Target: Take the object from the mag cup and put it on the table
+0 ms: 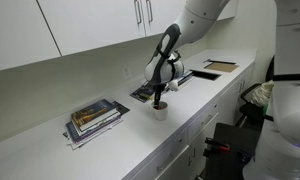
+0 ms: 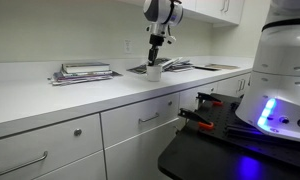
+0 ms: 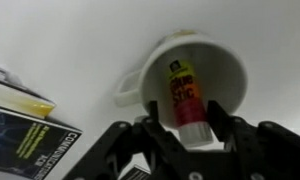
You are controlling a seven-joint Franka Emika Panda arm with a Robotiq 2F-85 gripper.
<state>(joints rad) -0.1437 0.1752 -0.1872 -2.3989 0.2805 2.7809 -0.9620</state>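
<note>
The mag cup (image 3: 230, 70) is a short white cup with a handle, standing on the white table (image 1: 50, 150). It also shows in both exterior views (image 1: 160, 111) (image 2: 155, 73). The object (image 3: 182, 90) is a small red and yellow glue stick with a white cap, standing tilted inside the cup. My gripper (image 3: 184, 114) is directly above the cup with its fingers down at the rim, one on each side of the stick's capped end. A small gap shows beside the stick, so the jaws look open. The gripper shows in both exterior views (image 1: 160, 96) (image 2: 156, 58).
A stack of books (image 1: 93, 118) (image 2: 85, 72) lies on the table beside the cup, and its edge shows in the wrist view (image 3: 25, 135). Dark flat trays (image 1: 145, 92) (image 1: 220, 67) lie behind and further along. White upper cabinets hang above. The table's front edge (image 2: 110, 100) is close.
</note>
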